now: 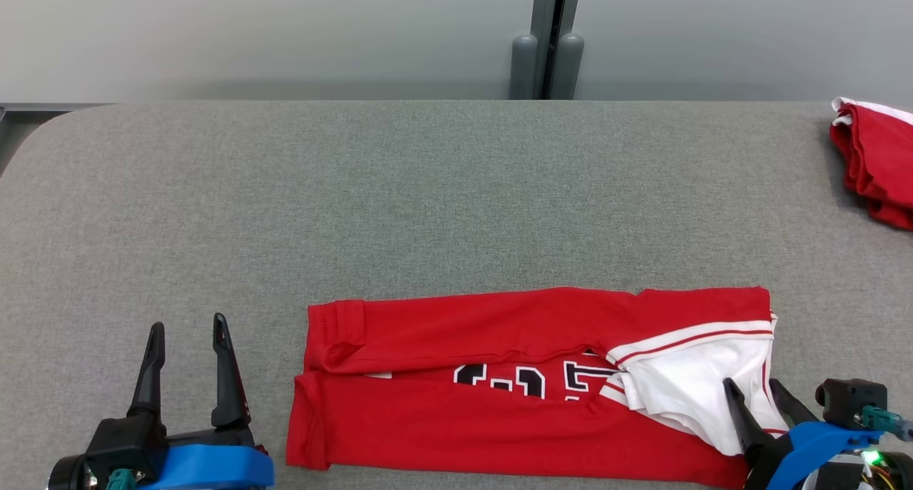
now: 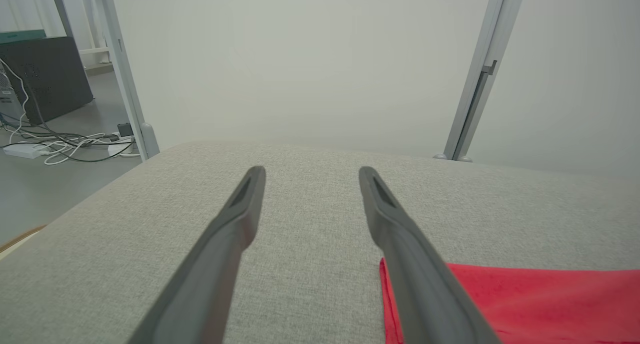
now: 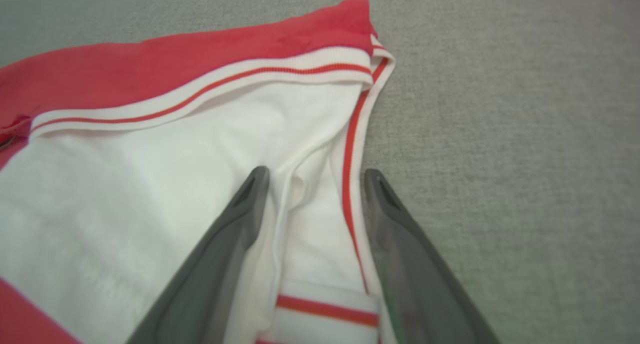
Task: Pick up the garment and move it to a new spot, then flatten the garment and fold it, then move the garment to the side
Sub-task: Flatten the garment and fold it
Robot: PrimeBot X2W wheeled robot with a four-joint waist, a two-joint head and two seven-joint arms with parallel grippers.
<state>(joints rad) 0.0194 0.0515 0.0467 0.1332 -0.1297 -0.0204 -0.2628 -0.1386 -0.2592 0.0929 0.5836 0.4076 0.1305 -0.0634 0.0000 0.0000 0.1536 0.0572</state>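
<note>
Mid-fold: my right tool (image 1: 750, 383), released, straddled the trimmed end of the red-and-white cloth jersey (image 1: 463, 426) by the front edge of the grey fabric table (image 1: 428, 190); next, clench there.

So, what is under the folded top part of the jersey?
On the jersey, black and white print peeks out below the fold; its top is covered and unreadable.
</note>
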